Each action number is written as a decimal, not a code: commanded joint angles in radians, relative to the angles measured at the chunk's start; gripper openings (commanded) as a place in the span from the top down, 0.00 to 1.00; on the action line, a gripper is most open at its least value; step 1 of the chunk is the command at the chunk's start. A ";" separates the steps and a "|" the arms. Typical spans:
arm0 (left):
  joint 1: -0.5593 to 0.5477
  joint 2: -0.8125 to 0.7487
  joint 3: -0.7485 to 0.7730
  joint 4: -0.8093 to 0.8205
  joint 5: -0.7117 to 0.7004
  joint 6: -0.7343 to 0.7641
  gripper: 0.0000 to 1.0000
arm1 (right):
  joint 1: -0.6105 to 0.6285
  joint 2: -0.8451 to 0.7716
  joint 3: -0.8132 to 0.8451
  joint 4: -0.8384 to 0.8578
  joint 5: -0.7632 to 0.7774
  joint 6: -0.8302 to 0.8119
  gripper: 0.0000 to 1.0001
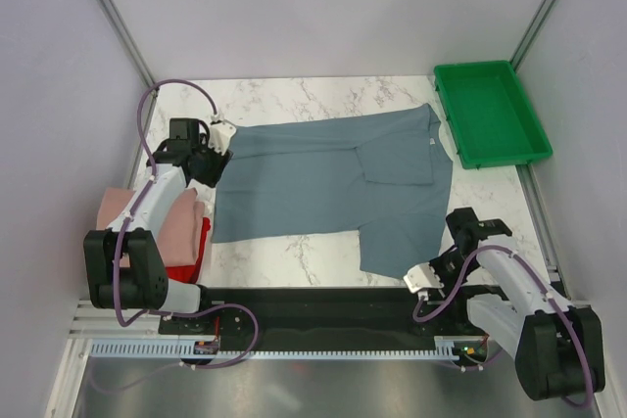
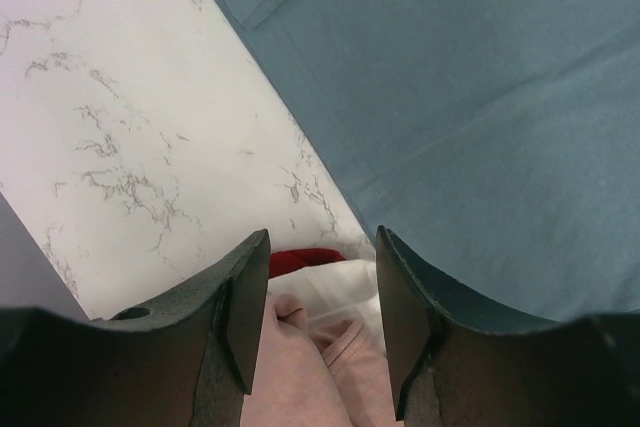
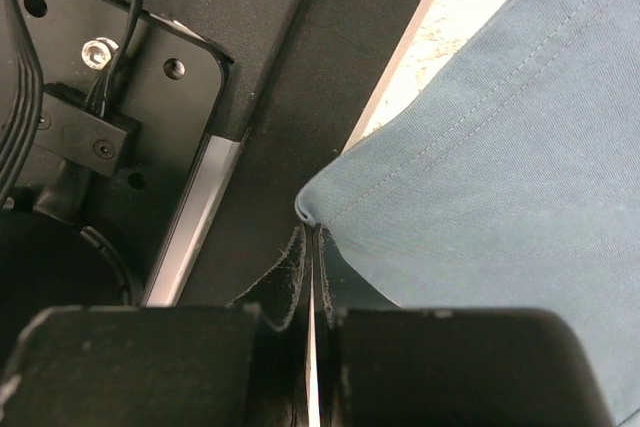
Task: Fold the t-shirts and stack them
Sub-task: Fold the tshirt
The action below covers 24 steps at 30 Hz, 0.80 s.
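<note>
The slate blue-grey t-shirt (image 1: 323, 178) lies spread on the marble table, with its white neck label (image 1: 431, 144) at the right. My left gripper (image 1: 208, 168) is open and empty beside the shirt's left edge. In the left wrist view it (image 2: 322, 242) hangs over the folded stack: pink tee (image 2: 300, 377), white tee (image 2: 335, 292), red tee (image 2: 300, 262), with the blue-grey shirt (image 2: 480, 97) to the right. The stack (image 1: 171, 222) sits at the table's left. My right gripper (image 1: 411, 277) (image 3: 312, 232) is shut on the near right corner of the blue-grey shirt (image 3: 500, 147), at the table's front edge.
An empty green plastic tray (image 1: 490, 115) stands at the back right. The black base plate (image 1: 313, 301) (image 3: 250, 77) with cables runs along the front edge under the right gripper. Grey walls close in the left and right sides.
</note>
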 commanded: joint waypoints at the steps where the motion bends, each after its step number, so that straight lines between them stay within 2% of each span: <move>1: 0.004 -0.026 -0.002 0.006 0.002 0.075 0.46 | 0.004 0.017 0.040 0.052 -0.033 -0.234 1.00; 6: 0.004 -0.084 -0.038 -0.122 0.091 0.200 0.45 | 0.004 0.019 0.156 0.079 -0.052 -0.049 1.00; 7: 0.004 -0.081 -0.045 -0.198 0.094 0.239 0.45 | 0.002 0.014 0.167 0.084 -0.055 -0.017 1.00; 10: 0.004 -0.060 -0.042 -0.340 0.103 0.266 0.47 | 0.001 -0.015 0.197 0.116 -0.074 0.094 1.00; 14: 0.004 -0.056 -0.079 -0.424 0.073 0.266 0.49 | 0.004 -0.058 0.194 0.170 -0.100 0.198 1.00; 18: -0.003 -0.049 -0.119 -0.430 0.059 0.276 0.51 | 0.004 -0.089 0.180 0.211 -0.114 0.249 1.00; 24: -0.080 -0.018 -0.183 -0.407 0.019 0.279 0.50 | 0.004 -0.064 0.189 0.244 -0.102 0.269 1.00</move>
